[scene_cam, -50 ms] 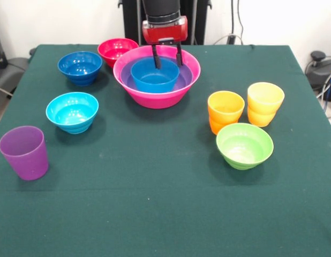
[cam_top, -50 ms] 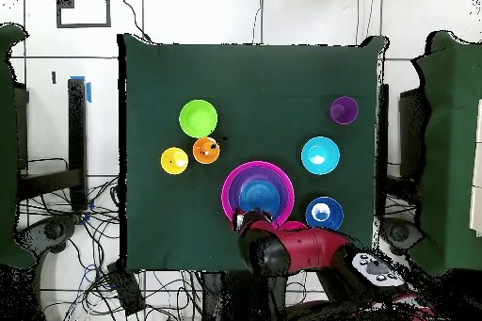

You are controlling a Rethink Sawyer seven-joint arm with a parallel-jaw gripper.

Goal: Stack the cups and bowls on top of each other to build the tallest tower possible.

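The tower stands at the back middle: a hot-pink bowl holds a purple bowl, and a mid blue bowl sits inside that. My gripper hangs over the blue bowl's far rim. It is open, its two black fingers apart and reaching down to the rim. From overhead the tower lies just beyond my arm. The loose cups are purple, orange and yellow. The loose bowls are dark blue, red-pink, cyan and lime green.
The dark green table cloth ends at edges on all sides. Seen from overhead, the green bowl, orange cup and yellow cup cluster left. The cyan bowl, dark blue bowl and purple cup lie right.
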